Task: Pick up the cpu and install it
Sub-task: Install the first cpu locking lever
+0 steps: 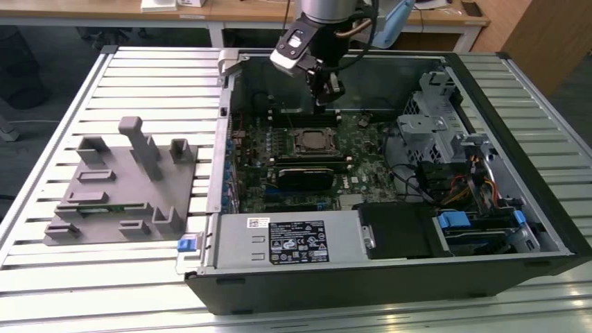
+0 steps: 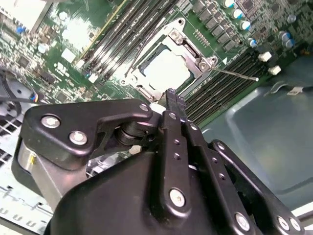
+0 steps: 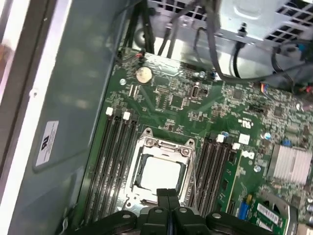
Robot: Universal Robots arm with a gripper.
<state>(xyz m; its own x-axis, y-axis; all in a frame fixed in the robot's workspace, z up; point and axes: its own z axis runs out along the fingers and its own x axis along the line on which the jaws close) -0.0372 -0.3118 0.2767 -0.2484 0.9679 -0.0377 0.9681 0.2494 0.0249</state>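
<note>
**Cpu in the socket, gripper empty above it**

Your gripper (image 1: 324,104) hangs inside the open case (image 1: 389,284), over the motherboard (image 1: 365,139) and just beyond the socket (image 1: 296,142) as the exterior view has it. In both wrist views the fingers (image 3: 164,196) (image 2: 172,100) are pressed together with nothing between them.

The cpu (image 3: 159,174) (image 2: 166,68) lies flat in the socket, its pale top facing up and the metal frame (image 3: 146,144) around it. The gripper is above it and not touching it. In the first wrist view the fingertips sit just over the cpu's near edge.

Memory slots (image 3: 110,161) run along both sides of the socket. In the second wrist view a thin metal lever (image 2: 234,74) sticks out from the socket's corner across one bank of slots.

On the exterior view's left, the grey fixture (image 1: 111,187) stands on the slatted table (image 1: 138,76), well apart from the gripper and beside the case.
</note>
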